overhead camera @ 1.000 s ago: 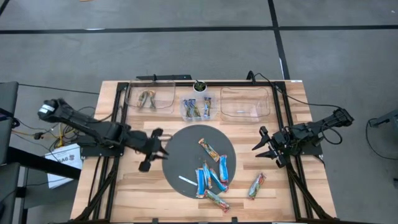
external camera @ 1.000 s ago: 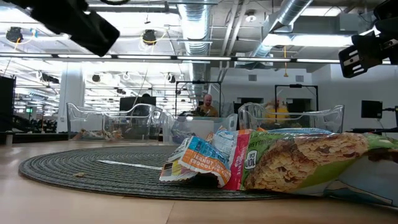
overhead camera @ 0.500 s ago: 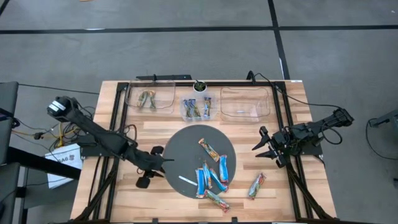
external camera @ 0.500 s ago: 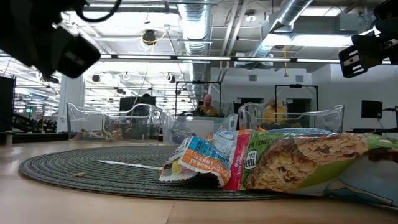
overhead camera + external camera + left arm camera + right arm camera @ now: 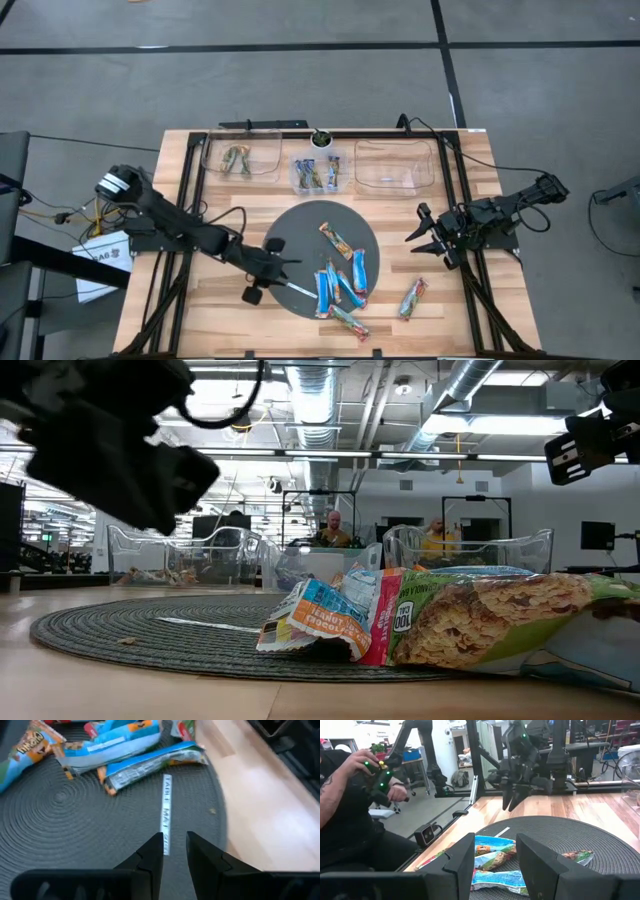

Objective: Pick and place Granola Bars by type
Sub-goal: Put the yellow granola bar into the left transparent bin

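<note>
- My left claw [image 5: 280, 270] hung low over the round mat [image 5: 300, 228], fingers nearly together and empty, lined up on the white strip [image 5: 165, 813] beside the Granola Bars [image 5: 340, 285].
- My right claw [image 5: 432, 238] waited released at the counter's [image 5: 480, 330] right side.
- The high and low views showed bars already sorted in the bins [image 5: 240, 160].

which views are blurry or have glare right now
Low view: the left arm is a dark smear and the ceiling lights blow out white. Left wrist view: fairly sharp, the white strip's lettering readable, pale glare on the table. High view: evenly lit, sharp.
</note>
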`<action>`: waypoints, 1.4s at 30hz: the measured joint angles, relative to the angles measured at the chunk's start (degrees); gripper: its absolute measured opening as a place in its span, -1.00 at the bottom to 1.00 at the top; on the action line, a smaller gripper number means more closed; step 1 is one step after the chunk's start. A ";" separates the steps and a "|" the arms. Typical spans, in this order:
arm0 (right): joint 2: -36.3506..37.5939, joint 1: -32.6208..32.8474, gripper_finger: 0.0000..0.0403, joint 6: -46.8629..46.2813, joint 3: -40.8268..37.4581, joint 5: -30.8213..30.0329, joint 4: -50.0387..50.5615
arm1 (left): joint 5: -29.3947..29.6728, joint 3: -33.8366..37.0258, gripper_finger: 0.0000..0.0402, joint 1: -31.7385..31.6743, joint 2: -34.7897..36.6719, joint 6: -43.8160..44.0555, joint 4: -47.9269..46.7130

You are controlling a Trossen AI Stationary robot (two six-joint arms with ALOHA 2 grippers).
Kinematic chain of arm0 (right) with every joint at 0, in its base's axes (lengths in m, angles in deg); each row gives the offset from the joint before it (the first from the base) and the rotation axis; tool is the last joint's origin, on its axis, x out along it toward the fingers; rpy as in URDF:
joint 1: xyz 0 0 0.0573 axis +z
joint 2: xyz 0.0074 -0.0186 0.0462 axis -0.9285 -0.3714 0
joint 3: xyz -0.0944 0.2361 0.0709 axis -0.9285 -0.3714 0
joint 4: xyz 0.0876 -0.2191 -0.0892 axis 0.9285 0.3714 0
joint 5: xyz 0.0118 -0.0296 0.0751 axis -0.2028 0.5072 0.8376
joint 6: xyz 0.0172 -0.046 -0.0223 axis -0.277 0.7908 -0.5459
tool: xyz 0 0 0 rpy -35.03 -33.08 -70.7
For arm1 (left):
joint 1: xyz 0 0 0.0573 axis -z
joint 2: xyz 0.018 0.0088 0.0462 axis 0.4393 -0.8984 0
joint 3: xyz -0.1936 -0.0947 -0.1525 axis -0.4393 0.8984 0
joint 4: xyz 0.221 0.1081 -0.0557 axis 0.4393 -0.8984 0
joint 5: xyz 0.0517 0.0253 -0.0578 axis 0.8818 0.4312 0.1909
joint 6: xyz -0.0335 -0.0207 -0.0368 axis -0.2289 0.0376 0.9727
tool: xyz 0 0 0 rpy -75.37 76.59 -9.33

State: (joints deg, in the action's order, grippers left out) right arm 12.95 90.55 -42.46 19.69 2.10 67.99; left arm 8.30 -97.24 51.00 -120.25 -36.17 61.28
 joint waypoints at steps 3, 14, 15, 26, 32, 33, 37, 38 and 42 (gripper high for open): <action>0.00 0.00 -0.31 0.00 0.00 0.00 0.00 | 1.16 -2.36 -0.63 -0.79 -1.98 -3.22 0.35; 0.00 0.00 -0.31 0.00 0.00 -0.02 0.00 | 8.29 -12.36 -0.63 -3.89 -8.08 -16.85 -4.88; 0.00 -0.01 -0.31 0.00 0.00 0.00 0.00 | 9.54 -13.06 -0.63 -4.28 -8.18 -18.12 -6.03; 0.00 -0.02 -0.31 0.00 -0.02 -0.01 -0.02 | 16.78 -18.31 -0.63 -9.39 -8.09 -29.07 -14.84; 0.00 0.00 -0.32 0.00 -0.02 0.00 -0.02 | 20.12 -18.50 -0.63 -11.35 -8.09 -33.39 -14.97; 0.01 -0.02 -0.32 0.00 -0.02 -0.01 -0.01 | 20.84 -18.50 -0.63 -11.75 -8.09 -33.54 -14.97; 0.00 -0.02 -0.31 -0.01 -0.02 0.00 0.00 | 23.79 -18.50 -0.63 -13.08 -8.09 -33.57 -14.91; 0.00 0.00 -0.31 0.00 -0.02 0.00 0.00 | 24.33 -18.50 -0.63 -13.40 -8.09 -33.71 -14.91; 0.00 0.00 -0.32 0.00 -0.02 0.00 0.00 | 25.23 -18.50 -0.63 -14.26 -8.09 -35.24 -14.93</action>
State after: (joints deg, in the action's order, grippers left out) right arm 12.95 90.55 -42.46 19.67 2.10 67.99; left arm 33.53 -115.74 36.74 -128.34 -71.41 46.35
